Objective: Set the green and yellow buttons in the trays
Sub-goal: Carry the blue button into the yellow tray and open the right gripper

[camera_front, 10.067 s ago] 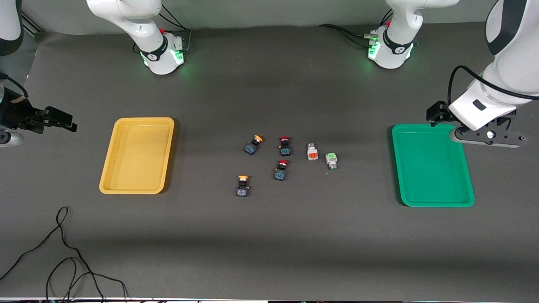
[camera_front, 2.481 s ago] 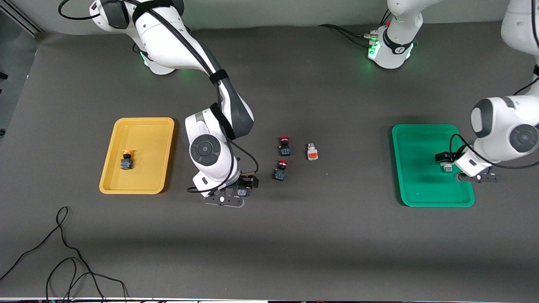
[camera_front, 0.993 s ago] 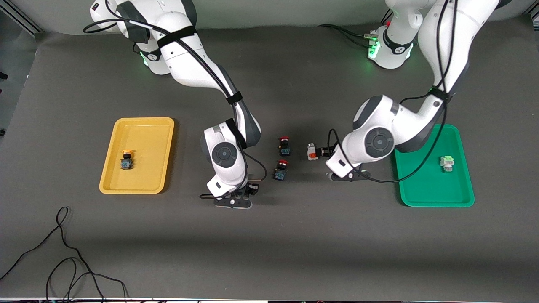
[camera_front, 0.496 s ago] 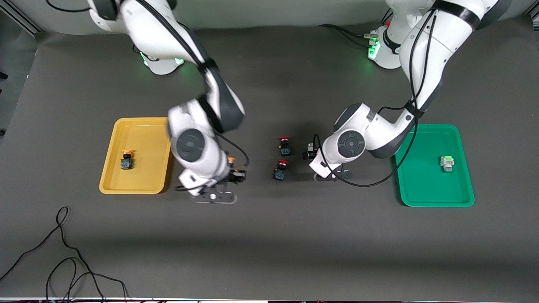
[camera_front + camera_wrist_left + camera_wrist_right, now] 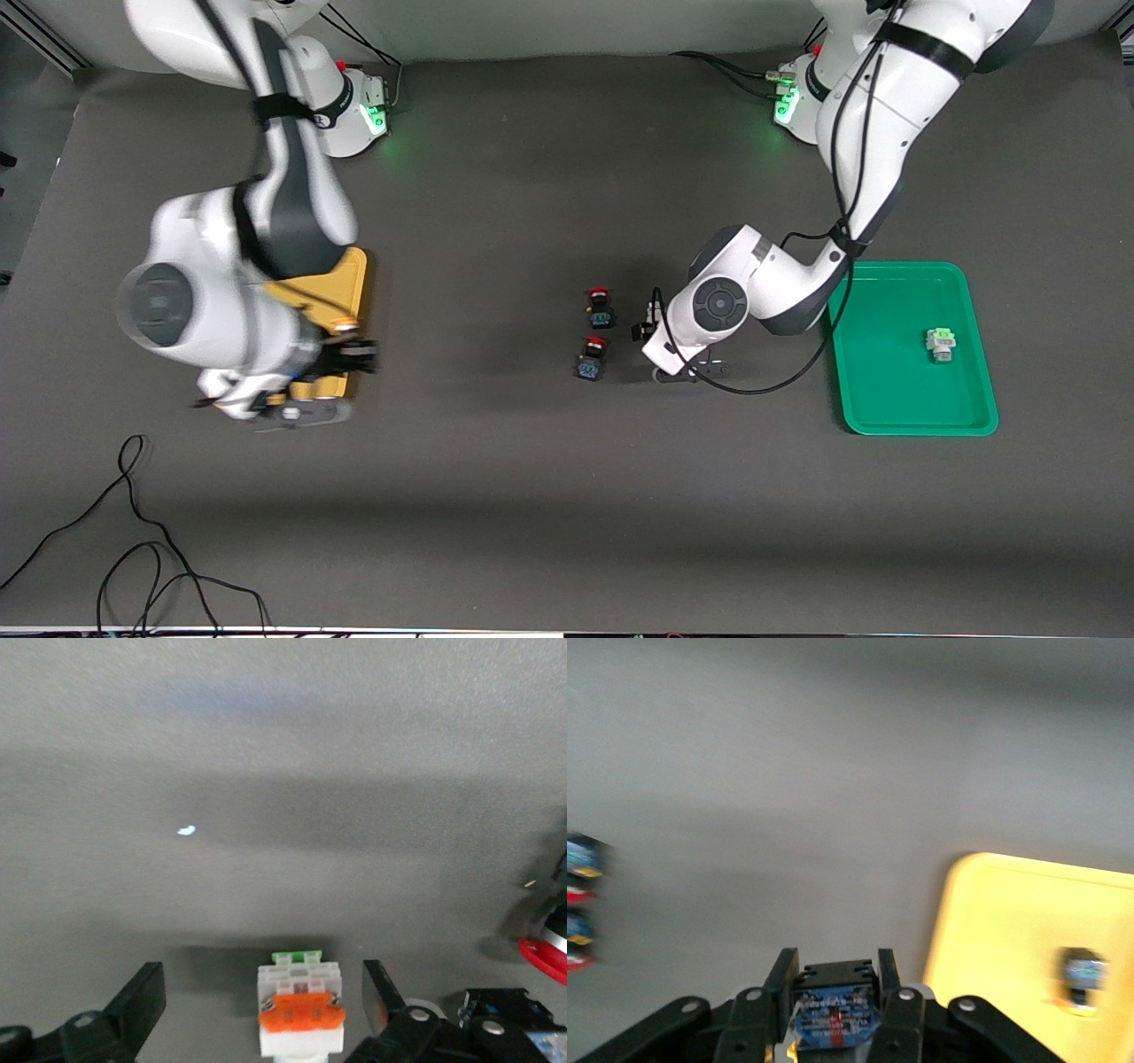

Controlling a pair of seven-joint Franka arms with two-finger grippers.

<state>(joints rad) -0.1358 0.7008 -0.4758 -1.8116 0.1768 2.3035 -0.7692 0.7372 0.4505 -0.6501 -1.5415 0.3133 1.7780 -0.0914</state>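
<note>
My right gripper (image 5: 353, 356) is over the corner of the yellow tray (image 5: 357, 283) and is shut on a yellow-capped button (image 5: 833, 1005) with a black-blue body. A second yellow-capped button (image 5: 1083, 979) lies in that tray (image 5: 1010, 930); the arm hides it in the front view. The pale-green button (image 5: 941, 344) lies in the green tray (image 5: 886, 390). My left gripper (image 5: 647, 330) is low over the middle of the table. Its open fingers (image 5: 142, 1001) stand on either side of a white button with an orange band (image 5: 299, 1014).
Two red-capped buttons (image 5: 601, 306) (image 5: 591, 357) lie mid-table beside my left gripper, toward the right arm's end; both show in part in the left wrist view (image 5: 545, 948). A black cable (image 5: 133, 532) lies near the table's front corner.
My right arm has carried the yellow-capped button from mid-table to the yellow tray's corner. My left gripper has moved a long way toward the red buttons and now straddles the white-orange button.
</note>
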